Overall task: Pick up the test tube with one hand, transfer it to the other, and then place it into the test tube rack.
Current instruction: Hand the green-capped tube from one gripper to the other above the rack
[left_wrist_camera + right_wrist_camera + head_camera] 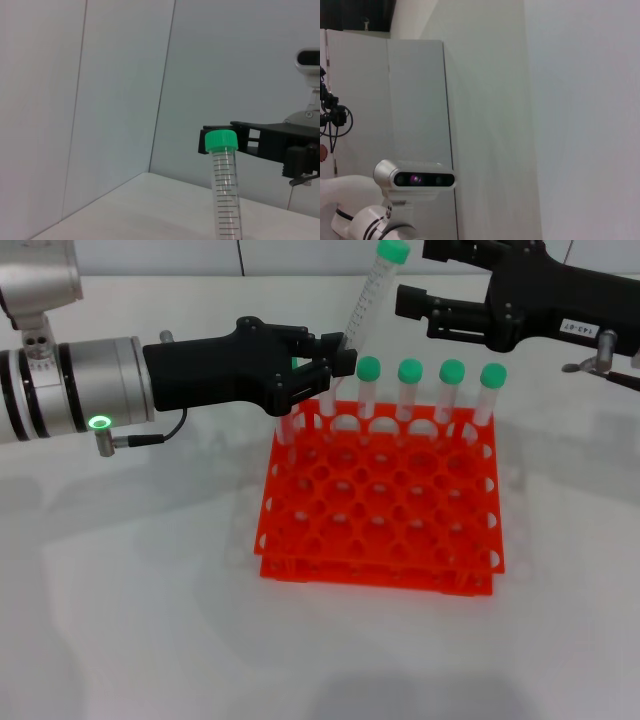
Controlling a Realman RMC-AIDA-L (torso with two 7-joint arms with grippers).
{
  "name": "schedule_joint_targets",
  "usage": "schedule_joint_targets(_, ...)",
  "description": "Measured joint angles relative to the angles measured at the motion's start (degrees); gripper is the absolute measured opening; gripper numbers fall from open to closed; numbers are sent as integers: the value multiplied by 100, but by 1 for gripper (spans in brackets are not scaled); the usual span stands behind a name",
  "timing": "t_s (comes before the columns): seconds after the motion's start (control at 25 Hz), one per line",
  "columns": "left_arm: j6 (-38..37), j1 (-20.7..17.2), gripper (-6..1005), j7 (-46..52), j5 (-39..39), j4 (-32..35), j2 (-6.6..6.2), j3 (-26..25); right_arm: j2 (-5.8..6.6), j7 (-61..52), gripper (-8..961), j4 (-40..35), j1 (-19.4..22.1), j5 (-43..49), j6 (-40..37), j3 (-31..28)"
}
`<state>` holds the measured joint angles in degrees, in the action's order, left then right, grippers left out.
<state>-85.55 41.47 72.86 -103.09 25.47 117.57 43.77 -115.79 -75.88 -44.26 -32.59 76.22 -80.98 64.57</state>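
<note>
Nearest us, the orange test tube rack [380, 510] sits on the table [130, 620]. Behind it, our left gripper [335, 365] clenches the test tube [368, 302], tilted above the rack's back row. Farther off, our right gripper [410, 302] hangs beside its green cap, fingers released.

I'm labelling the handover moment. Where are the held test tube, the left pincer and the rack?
Test tube [366, 302]: head view, on its clear graduated body.
Left pincer [335, 365]: head view, between its fingertips, shut on the tube.
Test tube rack [385, 502]: head view, on its orange top grid.
</note>
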Motion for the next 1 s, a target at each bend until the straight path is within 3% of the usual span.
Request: schedule_joint_targets(1.0,-24,69,169,-4,5,46,3,53,-4,4,773,90,-127,-152,35,139)
